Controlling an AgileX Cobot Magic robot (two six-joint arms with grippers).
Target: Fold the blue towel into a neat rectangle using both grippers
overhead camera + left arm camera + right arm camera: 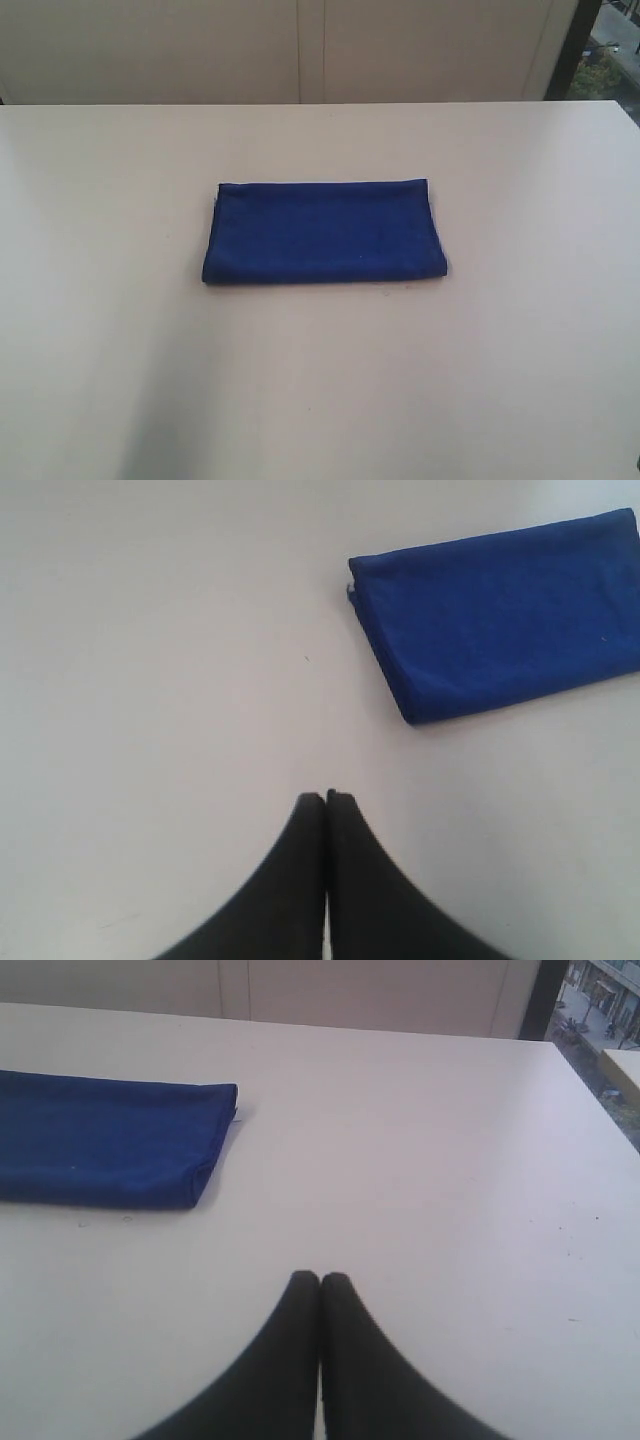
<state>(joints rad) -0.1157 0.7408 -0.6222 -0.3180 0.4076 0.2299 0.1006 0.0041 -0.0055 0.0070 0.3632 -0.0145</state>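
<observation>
The blue towel [325, 232] lies folded into a flat rectangle in the middle of the pale table [120, 300]. Neither arm shows in the exterior view. In the left wrist view my left gripper [326, 798] is shut with nothing between its black fingers, hovering over bare table well away from the blue towel [505, 610]. In the right wrist view my right gripper [320, 1278] is shut and empty too, apart from the blue towel [105, 1138], whose short folded end faces it.
The table's far edge [320, 103] meets a beige wall. A dark window frame [572, 45] stands at the far right corner. A pale ledge [625, 1065] shows beyond the table's right edge.
</observation>
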